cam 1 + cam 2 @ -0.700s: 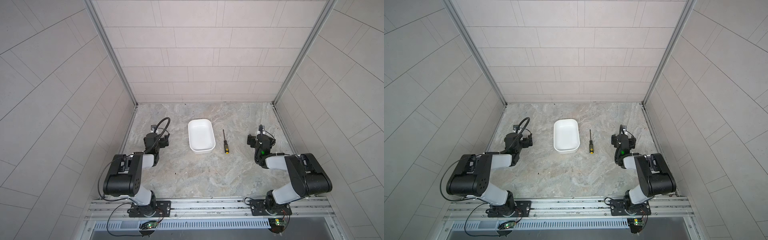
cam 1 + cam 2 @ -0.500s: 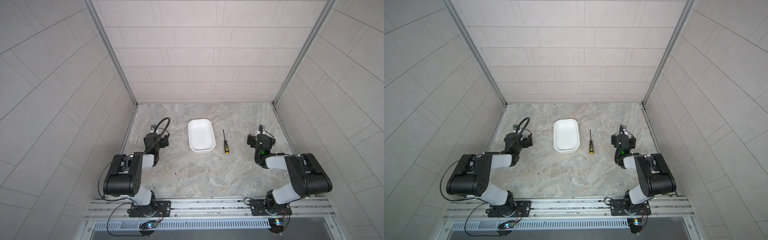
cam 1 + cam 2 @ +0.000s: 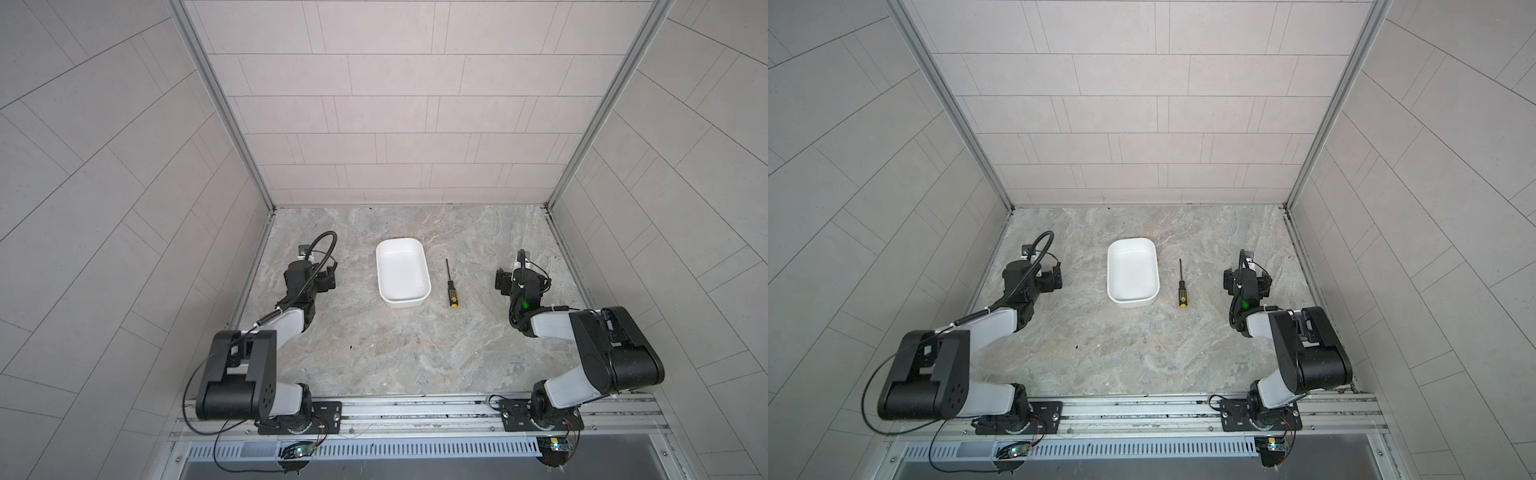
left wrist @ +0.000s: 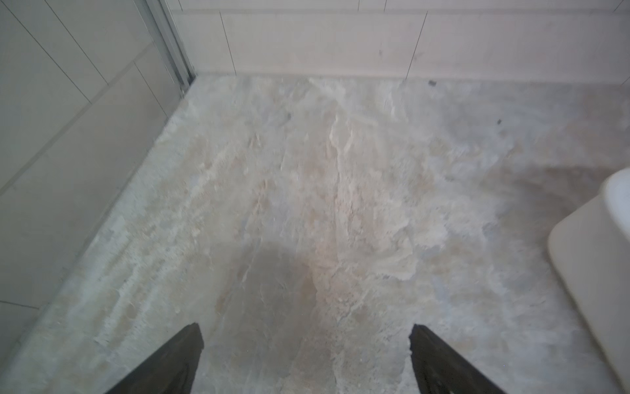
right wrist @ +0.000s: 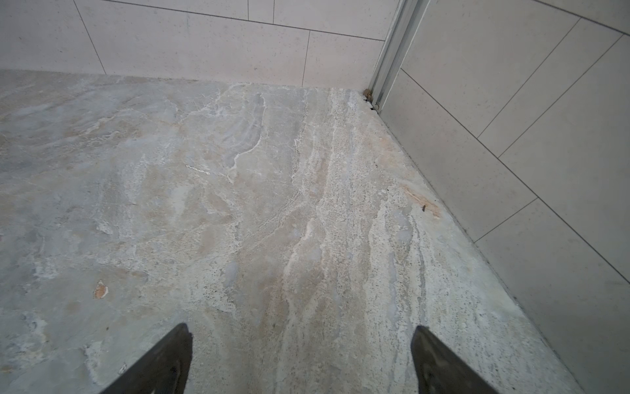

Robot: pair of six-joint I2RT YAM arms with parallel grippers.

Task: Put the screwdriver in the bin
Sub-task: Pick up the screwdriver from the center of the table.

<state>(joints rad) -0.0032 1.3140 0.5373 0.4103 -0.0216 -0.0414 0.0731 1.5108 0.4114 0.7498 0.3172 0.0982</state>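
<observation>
**Only the left arm has moved: screwdriver on table, right arm has the short reach**

Only the left arm has visibly moved since the earlier frames; the right arm, the tool and the tray sit where they were.

- Screwdriver point(image 3: 450, 284) lies flat on the table point(image 3: 395, 353), just beside the bin point(image 3: 401, 272) on its right-arm side. It is apart from the bin wall, not touching. Both top views agree point(image 3: 1182, 286).
- Long axis runs front to back, roughly parallel to the bin's long side. Thin shaft points at the back wall, yellow-capped handle toward the robot's base rail.
- Bin is empty point(image 3: 1132, 270). Only its corner shows in the left wrist view point(image 4: 596, 273).
- Right gripper point(image 5: 301, 326): fingers spread wide with nothing between them, only bare table ahead. The screwdriver is out of this wrist view and lies off to the gripper's left, between it and the bin.
- Left gripper point(image 4: 305, 325): fingers also spread and empty. It sits on the far side of the bin from the tool.

Judgement: the right arm is nearer, with a clear sideways path; the left would have to cross the bin. The right fingers seem to open left-right, across the tool's axis, so a lateral shift toward the bin plus a descent should straddle the handle with little wrist rotation. The handle looks the better pinch point, since the shaft is thin and lies low on the table.
</observation>
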